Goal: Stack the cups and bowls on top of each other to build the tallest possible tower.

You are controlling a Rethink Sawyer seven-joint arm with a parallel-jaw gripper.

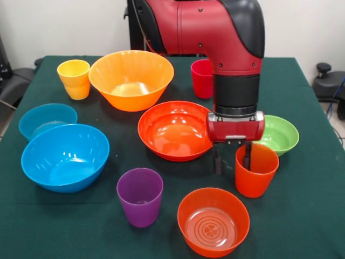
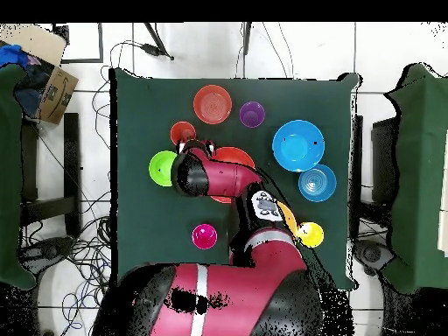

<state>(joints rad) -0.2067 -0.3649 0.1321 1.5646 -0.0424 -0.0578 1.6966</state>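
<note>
Cups (image 1: pixel 140 196): four, unstacked. Bowls (image 1: pixel 131 79): six. Gripper (image 1: pixel 232 159) fingers spread astride orange cup (image 1: pixel 256 170) rim.

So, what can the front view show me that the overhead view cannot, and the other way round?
Only the front view shows the gripper clearly: one finger is inside the orange-red cup, the other outside its rim. Only the overhead view shows the robot's base and the cardboard box beside the table. Both show the purple cup and the large blue bowl, standing separately, nothing stacked.
</note>
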